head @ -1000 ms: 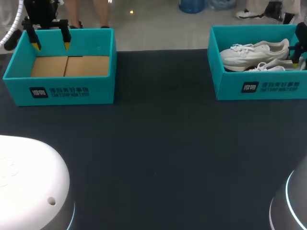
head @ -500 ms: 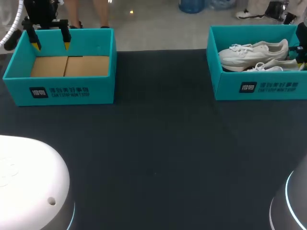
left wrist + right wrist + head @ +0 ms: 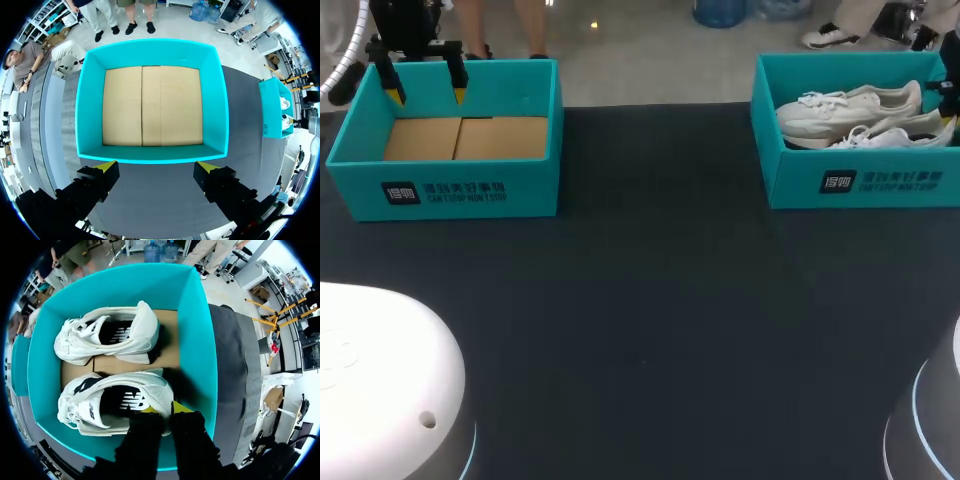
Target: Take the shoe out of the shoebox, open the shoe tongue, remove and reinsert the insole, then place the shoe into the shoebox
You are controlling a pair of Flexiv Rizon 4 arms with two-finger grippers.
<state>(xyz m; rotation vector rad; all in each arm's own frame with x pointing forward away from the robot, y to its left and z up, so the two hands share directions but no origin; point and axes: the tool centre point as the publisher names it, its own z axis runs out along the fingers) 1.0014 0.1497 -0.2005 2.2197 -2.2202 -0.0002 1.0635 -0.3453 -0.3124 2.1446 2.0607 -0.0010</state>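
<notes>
My right hand [image 3: 167, 410] is nearly closed, pinching the heel of the white mesh trainer [image 3: 112, 402] lying ahead of it in the teal cardboard shoebox [image 3: 200, 340] | my left hand [image 3: 157, 165] gapes, empty | risk: the thin heel pinch slips as I lift, or the toe catches the box wall

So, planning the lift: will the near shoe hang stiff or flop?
Gripped at the heel by the right gripper, the near shoe will likely tip toe-down. Its padded collar may squash; loose laces might snag the other shoe.
</notes>
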